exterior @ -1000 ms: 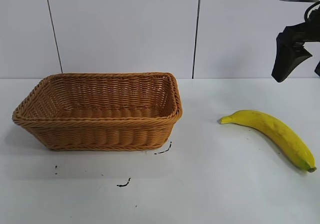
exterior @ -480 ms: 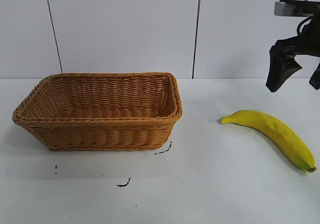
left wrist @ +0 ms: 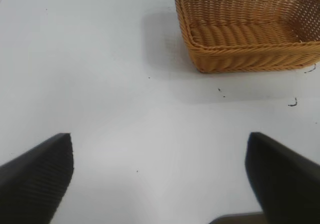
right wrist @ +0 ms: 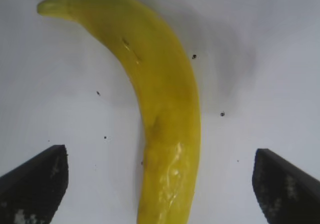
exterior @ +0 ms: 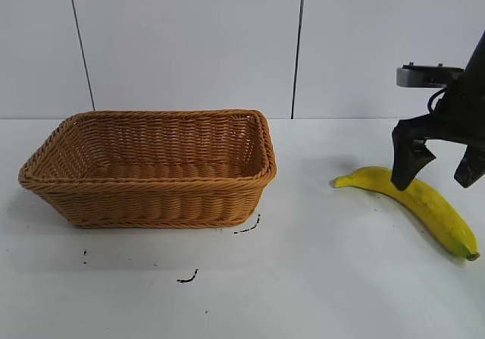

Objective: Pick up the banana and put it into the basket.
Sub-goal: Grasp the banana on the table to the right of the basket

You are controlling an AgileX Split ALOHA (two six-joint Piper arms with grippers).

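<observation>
the banana [exterior: 415, 200] lies on the table [exterior: 318, 278], well right of the basket [exterior: 151, 168]. the right gripper [exterior: 439, 174] hangs spread wide astride its middle, lined up to pinch it. the left gripper [left wrist: 160, 174] waits wide open, away from the basket.

Basket [exterior: 151, 168] at table's [exterior: 318, 278] left, banana [exterior: 417, 202] well right, right claw [exterior: 438, 174] over banana

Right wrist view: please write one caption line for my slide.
Open right tool hangs above the banana, one finger on each side, on the white table.
</observation>
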